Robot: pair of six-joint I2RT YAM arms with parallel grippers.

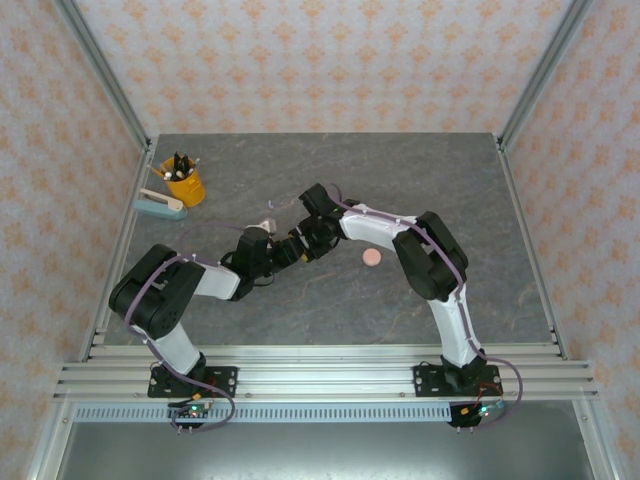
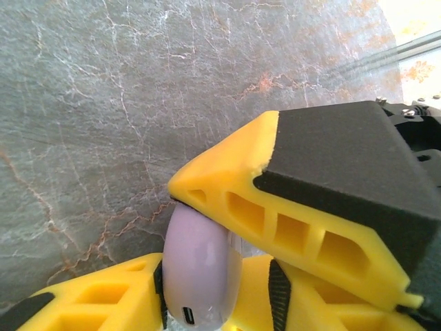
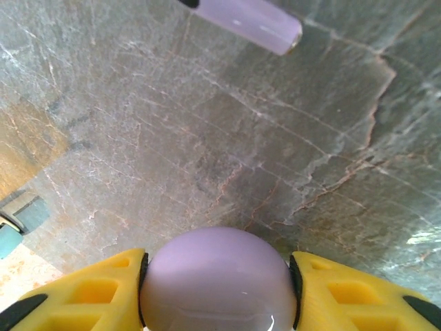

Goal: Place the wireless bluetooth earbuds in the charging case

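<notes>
Edge-on before the left wrist lens, a lilac charging case [image 2: 200,276], port showing, sits between the left jaws, and a right finger [image 2: 227,200] touches its rim. The right wrist view has the right jaws closed tight around a lilac dome [image 3: 215,283]. Overhead, a pink case [image 1: 371,258] lies on the desk [image 1: 450,180] beside the right arm.

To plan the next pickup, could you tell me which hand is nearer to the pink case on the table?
Right. Both hands meet left of the pink case; the right hand is on the case's side of that meeting, the left hand just beyond it.
</notes>
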